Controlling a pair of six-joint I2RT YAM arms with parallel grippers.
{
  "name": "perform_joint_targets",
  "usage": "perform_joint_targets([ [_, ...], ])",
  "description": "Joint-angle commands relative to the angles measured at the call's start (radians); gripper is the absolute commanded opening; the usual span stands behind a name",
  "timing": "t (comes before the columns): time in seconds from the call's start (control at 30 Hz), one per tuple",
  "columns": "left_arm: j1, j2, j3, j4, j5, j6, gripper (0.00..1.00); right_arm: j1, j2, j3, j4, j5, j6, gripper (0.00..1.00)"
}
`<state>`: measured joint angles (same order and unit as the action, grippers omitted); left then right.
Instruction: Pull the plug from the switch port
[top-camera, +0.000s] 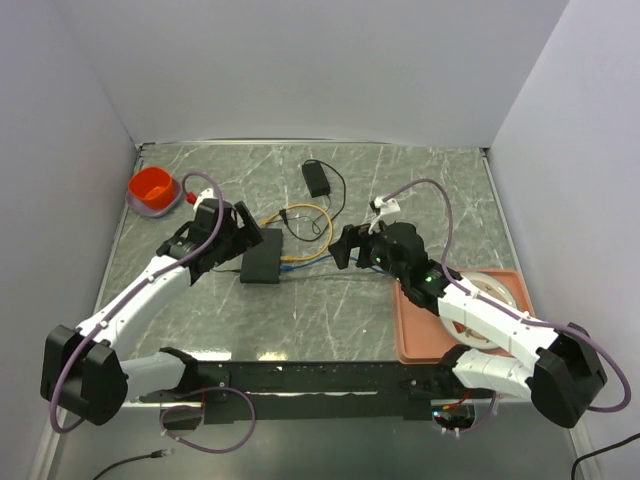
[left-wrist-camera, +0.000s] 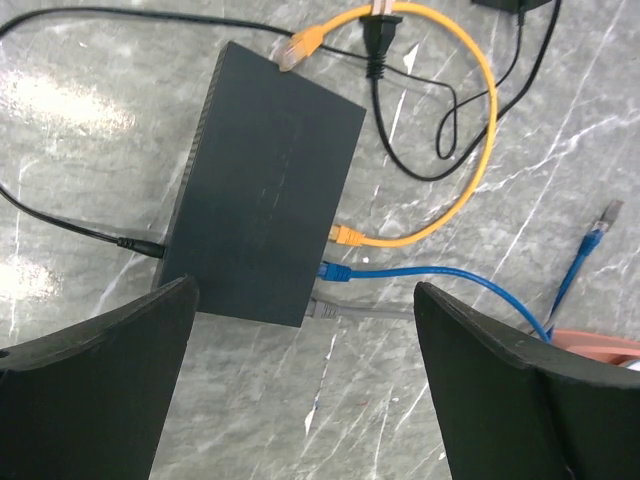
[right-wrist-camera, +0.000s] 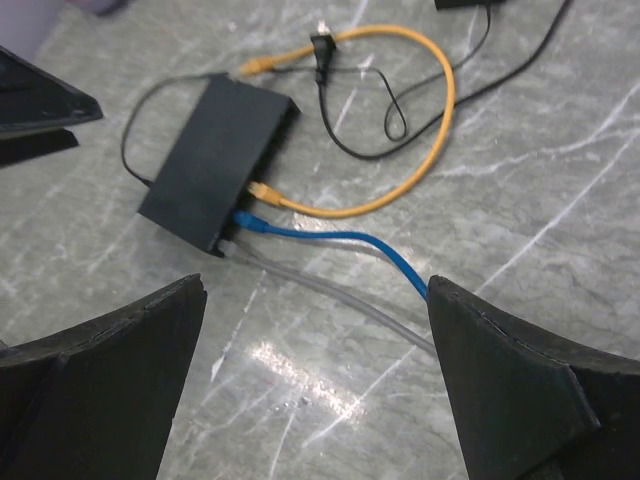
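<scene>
**Both arms angled at the switch, fingers spread**

The left arm reaches forward and inward, wrist tipped down, so the left fingers (left-wrist-camera: 110, 370) hang wide apart and empty over one short end of the flat matte-black rectangular switch box (left-wrist-camera: 265, 180). The right arm bends in from the right. The right fingers (right-wrist-camera: 110, 380) are also spread, hold nothing, and point at the box from a little way off.

The switch port row (right-wrist-camera: 238, 222) runs along the long side edge facing the right arm. It holds three plugs side by side: a yellow plug (right-wrist-camera: 262, 191), a blue plug (right-wrist-camera: 248, 222) and a grey plug (right-wrist-camera: 232, 246).

Their cables trail across the grey marbled worktop (top-camera: 330, 310) between box and right fingers, with bare surface on the near side. A thin black lead (left-wrist-camera: 130, 243) enters the opposite edge. A pink rectangular tray (top-camera: 415, 330) lies under the right arm.
</scene>
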<state>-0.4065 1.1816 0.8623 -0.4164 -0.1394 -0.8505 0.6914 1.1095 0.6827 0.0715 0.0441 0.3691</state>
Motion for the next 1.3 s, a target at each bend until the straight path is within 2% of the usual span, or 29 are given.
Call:
perform_joint_targets([
  [0.0, -0.002, -0.046, 0.021, 0.021, -0.008, 0.007, 0.97, 0.008, -0.036, -0.023, 0.12, 0.002, 0.002, 1.0],
  [0.2, -0.002, -0.045, 0.014, 0.028, 0.011, 0.011, 0.97, 0.008, -0.011, 0.018, 0.054, 0.011, 0.021, 0.98],
  [0.43, -0.002, -0.045, 0.004, 0.014, -0.006, 0.007, 0.97, 0.008, -0.023, -0.005, 0.083, -0.003, 0.001, 0.97],
  [0.53, -0.002, -0.028, 0.021, 0.001, -0.026, 0.002, 0.99, 0.008, -0.001, 0.029, 0.047, 0.013, 0.011, 0.96],
  [0.67, -0.002, 0.007, 0.041, -0.01, -0.026, -0.007, 0.77, 0.008, 0.059, 0.103, 0.028, -0.024, 0.008, 0.94],
  [0.77, -0.002, 0.018, 0.037, 0.002, -0.019, -0.031, 0.73, 0.008, 0.122, 0.15, 0.043, -0.038, 0.034, 0.93],
  [0.8, -0.002, 0.016, 0.032, 0.01, -0.014, -0.051, 0.62, 0.008, 0.159, 0.178, 0.039, -0.049, 0.059, 0.93],
  [0.87, -0.002, 0.015, 0.008, 0.045, 0.006, -0.07, 0.52, 0.01, 0.196, 0.198, 0.048, -0.081, 0.074, 0.92],
  [0.9, -0.002, 0.013, -0.002, 0.054, 0.015, -0.097, 0.39, 0.011, 0.219, 0.201, 0.059, -0.096, 0.086, 0.91],
  [0.97, -0.002, 0.009, -0.032, 0.091, 0.023, -0.12, 0.33, 0.017, 0.234, 0.195, 0.082, -0.111, 0.091, 0.91],
  [1.0, -0.002, 0.007, -0.045, 0.109, 0.038, -0.122, 0.01, 0.019, 0.246, 0.189, 0.102, -0.136, 0.09, 0.9],
  [1.03, -0.002, 0.006, -0.064, 0.12, 0.04, -0.125, 0.01, 0.02, 0.251, 0.186, 0.114, -0.151, 0.087, 0.88],
  [1.27, -0.003, -0.005, -0.157, 0.195, 0.032, -0.159, 0.01, 0.072, 0.299, 0.195, 0.12, -0.178, 0.039, 0.85],
])
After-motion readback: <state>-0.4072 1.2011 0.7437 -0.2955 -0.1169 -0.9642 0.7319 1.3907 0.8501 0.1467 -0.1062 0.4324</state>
